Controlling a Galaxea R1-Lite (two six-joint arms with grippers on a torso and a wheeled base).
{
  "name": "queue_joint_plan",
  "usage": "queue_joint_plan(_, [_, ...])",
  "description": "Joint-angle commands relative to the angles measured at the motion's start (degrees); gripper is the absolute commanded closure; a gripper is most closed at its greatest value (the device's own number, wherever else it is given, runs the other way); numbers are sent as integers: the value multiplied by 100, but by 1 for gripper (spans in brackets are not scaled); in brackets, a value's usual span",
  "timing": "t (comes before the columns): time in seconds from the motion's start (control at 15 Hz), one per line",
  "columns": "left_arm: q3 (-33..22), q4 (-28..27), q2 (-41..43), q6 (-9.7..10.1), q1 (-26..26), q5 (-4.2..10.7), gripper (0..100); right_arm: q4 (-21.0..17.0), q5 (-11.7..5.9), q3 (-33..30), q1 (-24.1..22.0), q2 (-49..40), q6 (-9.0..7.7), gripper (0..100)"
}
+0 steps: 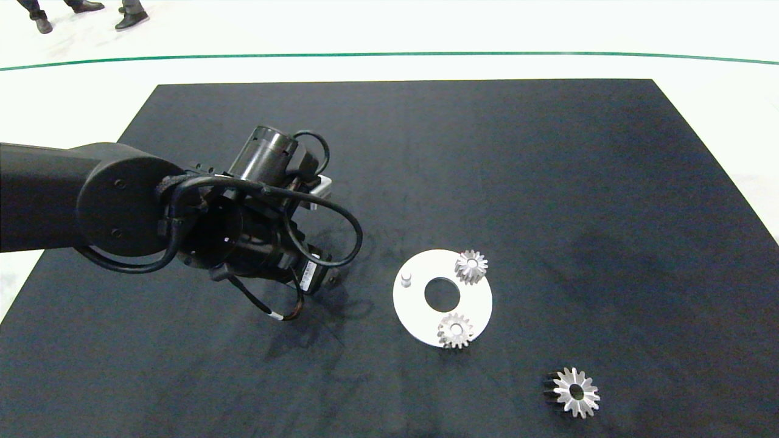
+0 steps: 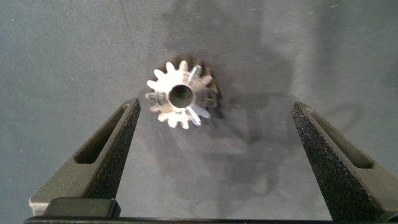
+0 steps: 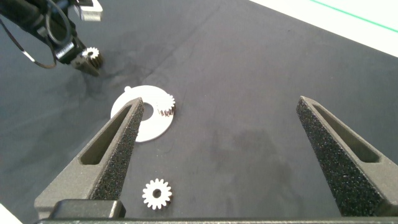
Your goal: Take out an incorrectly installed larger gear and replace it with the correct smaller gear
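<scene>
Hovering low over the dark mat [image 1: 548, 182] at the left of the head view, the left gripper [image 2: 214, 158] has its fingers spread wide with nothing between them. The left wrist view shows the smaller gear [image 2: 181, 94] lying flat on the mat just ahead of the fingertips, not touched by either one. In the head view this gear is hidden under the arm.

Further right lies the white ring plate [image 1: 420, 316]. A bare peg [image 1: 406, 279] stands at its left side, and two small gears [image 1: 470, 266] sit on its other pegs. The larger gear [image 1: 574, 392] lies on the mat well apart from the plate, toward the lower right, so removal looks done.

The step in hand is picking up the replacement. The next move calls for lowering so the fingers straddle the gear, closing on its toothed rim, then carrying it to the bare peg and lining up its centre hole.

The right gripper [image 3: 217, 162] hangs wide open and empty, high over the mat.
</scene>
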State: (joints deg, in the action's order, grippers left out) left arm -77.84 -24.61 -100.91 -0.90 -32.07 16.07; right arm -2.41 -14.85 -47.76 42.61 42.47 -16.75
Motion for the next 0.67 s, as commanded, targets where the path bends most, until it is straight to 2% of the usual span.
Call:
queue_joint_plan(0.07, [-12,53,-69,-147,149,19,0,-5,-9,-5,2,-55,-13,0])
queue_joint_plan(0.27, [-3,290,-104,-147,166,10,1,-5,-9,-5,2,-72,-21,0])
queue_joint_plan(0.67, [58,352,-78,-103,166,10,13,-14,8,13,2,-81,-39,0])
